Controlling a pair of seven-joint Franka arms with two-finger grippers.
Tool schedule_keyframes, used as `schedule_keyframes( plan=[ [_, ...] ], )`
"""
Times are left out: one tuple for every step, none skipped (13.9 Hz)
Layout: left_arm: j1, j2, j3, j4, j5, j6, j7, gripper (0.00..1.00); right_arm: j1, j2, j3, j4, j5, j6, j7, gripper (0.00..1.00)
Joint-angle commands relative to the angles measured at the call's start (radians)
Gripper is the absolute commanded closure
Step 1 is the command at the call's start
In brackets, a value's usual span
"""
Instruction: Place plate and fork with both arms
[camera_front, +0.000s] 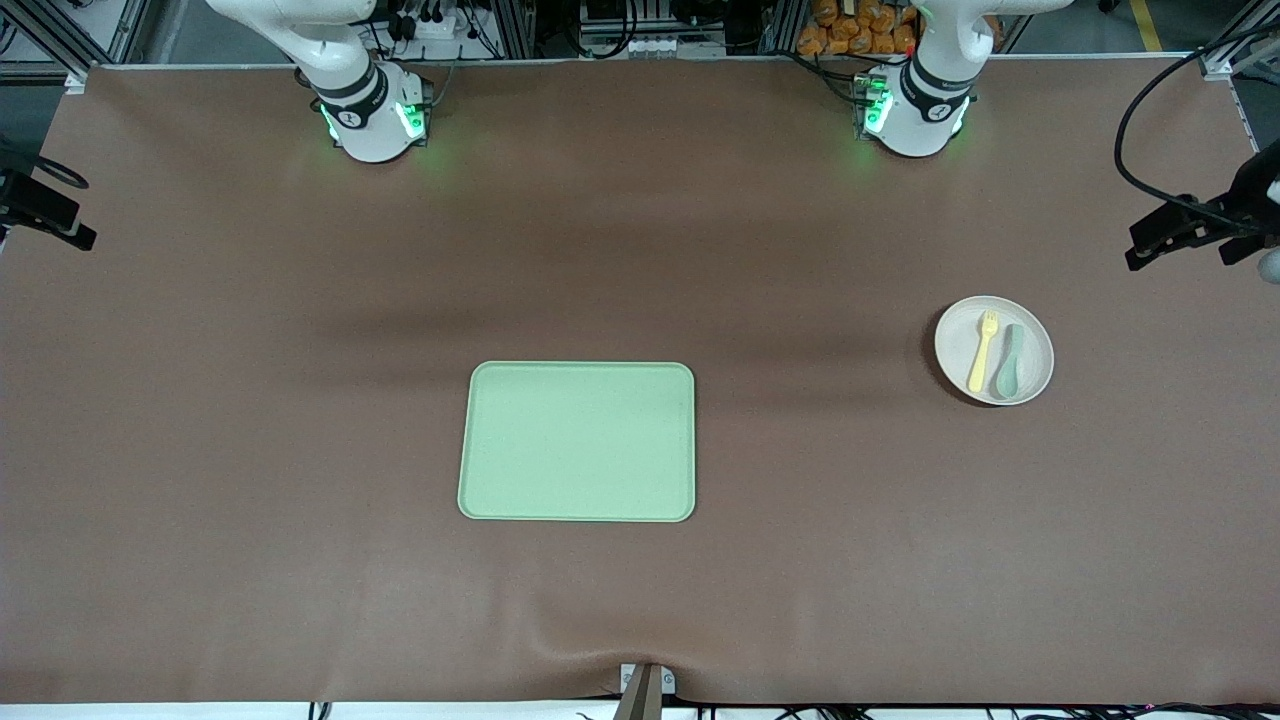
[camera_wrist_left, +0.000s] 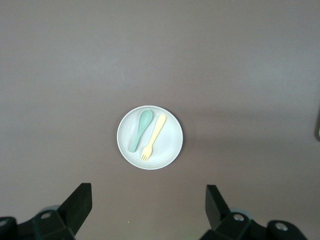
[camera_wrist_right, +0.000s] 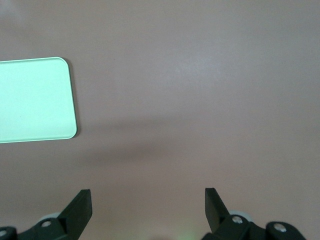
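A round off-white plate (camera_front: 994, 350) is seen on the brown worktop (camera_front: 300, 400), toward the left arm's end and about midway between the edge nearest the front camera and the edge where the arm bases stand. On the plate lies a small pale-yellow fork (camera_front: 983, 350), with its tines pointed toward the bases' edge. A grey-green spoon (camera_front: 1008, 360) lies just beside the fork on the plate, parallel to it, on the side toward the worktop's end.

A rectangular light-green tray (camera_front: 577, 441) is placed flat near the middle of the worktop, well apart from the plate and slightly nearer the front camera.

The left gripper (camera_wrist_left: 148, 207) is held high over the worktop with its fingers (camera_wrist_left: 80, 200) spread wide and nothing between them; the plate, fork (camera_wrist_left: 153, 137) and spoon (camera_wrist_left: 140, 130) are seen below it in the left wrist view. The right gripper (camera_wrist_right: 148, 207) is likewise raised over bare worktop beside a corner of the tray (camera_wrist_right: 35, 100), fingers (camera_wrist_right: 215, 202) wide apart and empty.
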Motion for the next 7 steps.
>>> schedule_keyframes(
  plan=[
    [0.032, 0.055, -0.009, 0.009, -0.005, 0.005, 0.047, 0.0, -0.012, -0.004, 0.007, 0.009, 0.012, -0.011, 0.014, 0.0],
    [0.041, 0.065, -0.008, 0.01, -0.001, 0.008, 0.05, 0.0, -0.013, -0.003, 0.007, 0.009, 0.012, -0.011, 0.014, 0.0],
    [0.043, 0.084, -0.006, 0.01, 0.002, 0.015, 0.05, 0.0, -0.012, -0.003, 0.007, 0.009, 0.012, -0.011, 0.014, 0.0],
    [0.061, 0.097, -0.006, 0.007, 0.01, 0.023, 0.05, 0.0, -0.012, -0.003, 0.007, 0.01, 0.012, -0.011, 0.014, 0.0],
    [0.072, 0.106, -0.006, 0.006, 0.018, 0.026, 0.062, 0.0, -0.013, -0.003, 0.007, 0.009, 0.012, -0.011, 0.014, 0.0],
    [0.081, 0.129, -0.005, 0.006, 0.025, 0.034, 0.093, 0.0, -0.013, -0.003, 0.005, 0.009, 0.012, -0.011, 0.014, 0.0],
    [0.109, 0.149, -0.006, 0.004, 0.03, 0.06, 0.129, 0.0, -0.013, -0.003, 0.005, 0.009, 0.012, -0.011, 0.014, 0.0]
  ],
)
